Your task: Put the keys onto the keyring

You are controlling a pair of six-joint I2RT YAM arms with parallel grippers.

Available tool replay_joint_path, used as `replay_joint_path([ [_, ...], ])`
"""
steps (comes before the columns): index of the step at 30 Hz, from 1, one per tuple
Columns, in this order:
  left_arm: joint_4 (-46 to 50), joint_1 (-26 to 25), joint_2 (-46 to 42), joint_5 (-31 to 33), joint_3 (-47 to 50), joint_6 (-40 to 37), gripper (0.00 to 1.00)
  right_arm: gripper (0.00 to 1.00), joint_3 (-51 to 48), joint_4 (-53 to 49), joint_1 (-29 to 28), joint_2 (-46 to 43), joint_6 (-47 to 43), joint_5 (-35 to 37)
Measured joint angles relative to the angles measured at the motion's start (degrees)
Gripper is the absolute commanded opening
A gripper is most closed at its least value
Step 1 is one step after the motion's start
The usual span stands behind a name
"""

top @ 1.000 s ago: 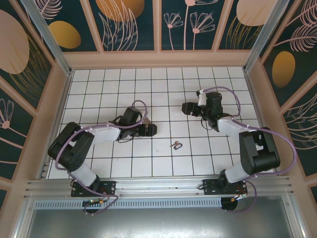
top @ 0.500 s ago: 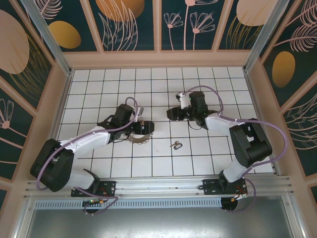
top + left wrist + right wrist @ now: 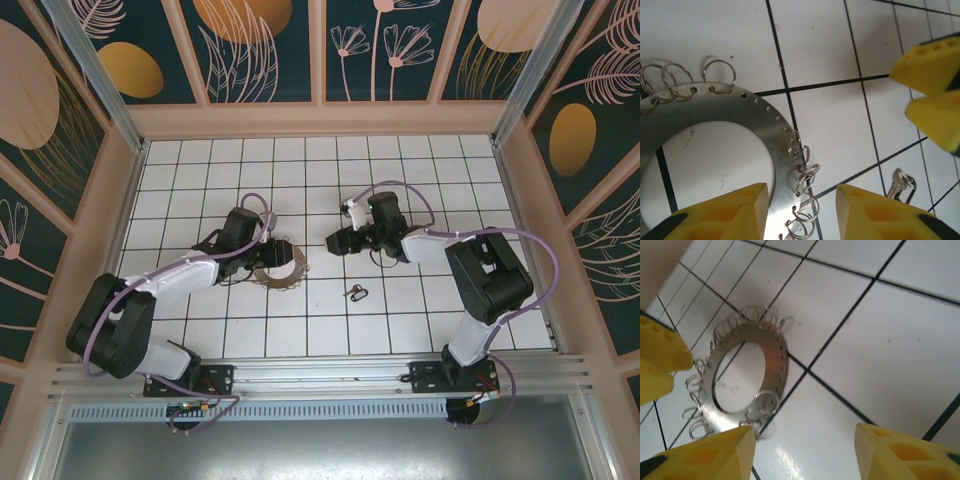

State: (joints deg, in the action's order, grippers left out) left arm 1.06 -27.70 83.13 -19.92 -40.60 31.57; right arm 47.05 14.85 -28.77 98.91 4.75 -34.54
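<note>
The keyring is a flat metal ring plate (image 3: 283,276) with several small split rings around its rim, lying on the white tiled table. In the left wrist view the plate (image 3: 715,110) runs down between my left gripper's (image 3: 802,215) yellow fingers. They stand apart over its ringed edge. My left gripper (image 3: 272,258) is at the plate's upper rim. My right gripper (image 3: 338,242) hovers open just right of the plate (image 3: 777,365), its fingers (image 3: 710,455) wide over bare tile. The keys (image 3: 355,292), on a small dark clip, lie below the right gripper; one key (image 3: 897,181) shows.
The right gripper's yellow fingertips (image 3: 935,70) sit at the top right of the left wrist view. The left gripper's fingertips (image 3: 660,360) sit at the left edge of the right wrist view. Raised tan walls (image 3: 320,118) enclose the table.
The right gripper has drawn in toward the ring plate, moving left. The left jaws have narrowed a good deal. The plate is still partly under the left gripper.
</note>
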Motion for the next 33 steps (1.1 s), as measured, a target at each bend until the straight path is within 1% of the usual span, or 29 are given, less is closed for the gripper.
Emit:
replay_joint_path([
  [6,-0.6,-0.3,4.9,0.5,-2.3,0.0,0.42,0.65,-8.0,4.2,-0.2,-3.7,2.4,0.0],
  [10,-1.5,-1.0,7.2,0.9,-3.8,0.0,0.43,0.69,-10.3,7.6,-0.2,-6.4,3.2,0.2],
  [12,-1.5,-1.5,8.3,1.0,-4.3,0.0,0.42,0.74,-11.0,9.4,-0.2,-7.6,3.3,0.4],
  [17,-1.5,-2.6,10.7,2.4,-5.8,0.0,0.39,0.82,-12.7,12.4,-0.2,-9.5,3.1,1.0],
  [19,-1.4,-2.6,11.2,2.6,-6.3,0.0,0.35,0.83,-13.2,12.9,-0.2,-9.7,3.1,1.3],
  [21,-1.2,-2.8,11.9,2.9,-7.1,0.0,0.33,0.83,-13.8,13.3,-0.2,-9.8,3.1,1.6],
  [28,-0.8,-3.9,15.6,4.4,-10.3,0.0,0.32,0.84,-15.4,13.6,0.0,-10.7,3.1,2.1],
  [33,1.0,-4.3,16.7,6.1,-11.0,-0.8,0.32,0.86,-15.6,14.1,0.5,-11.5,3.1,2.1],
])
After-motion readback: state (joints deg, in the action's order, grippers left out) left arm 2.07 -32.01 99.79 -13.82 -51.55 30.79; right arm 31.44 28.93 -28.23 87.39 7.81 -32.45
